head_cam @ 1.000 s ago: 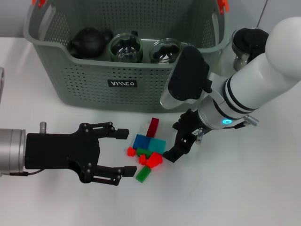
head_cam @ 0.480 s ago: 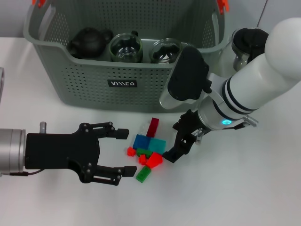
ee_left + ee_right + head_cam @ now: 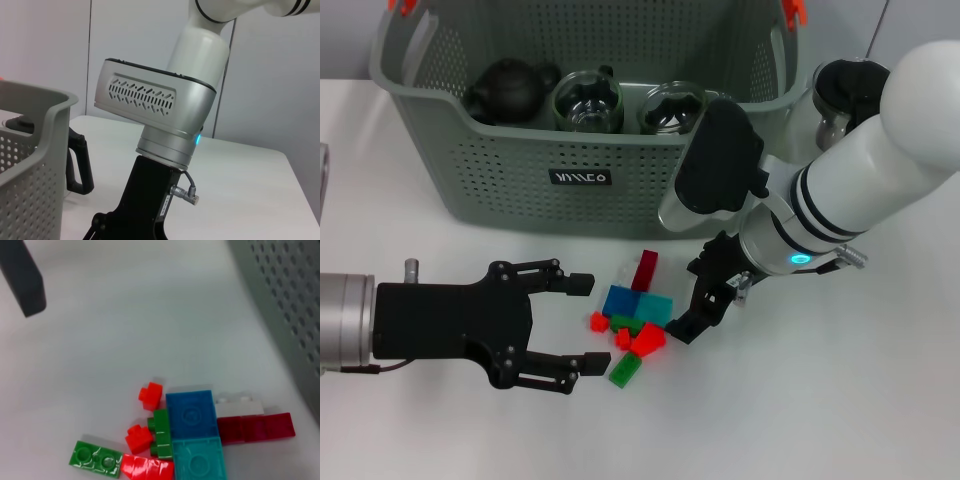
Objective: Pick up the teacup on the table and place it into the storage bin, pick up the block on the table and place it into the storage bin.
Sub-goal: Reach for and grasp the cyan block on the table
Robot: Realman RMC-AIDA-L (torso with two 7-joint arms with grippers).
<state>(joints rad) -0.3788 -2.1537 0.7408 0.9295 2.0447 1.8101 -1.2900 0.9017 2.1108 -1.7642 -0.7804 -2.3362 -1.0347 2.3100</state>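
On the white desk before the storage bin, both grippers flank scattered blocks: left gripper spread wide, right gripper also wide, empty.

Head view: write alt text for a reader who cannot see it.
A cluster of small red, green and blue plastic blocks lies on a white table between the open black left gripper and the black right gripper. Behind stands a grey-green perforated storage bin holding a dark teapot.
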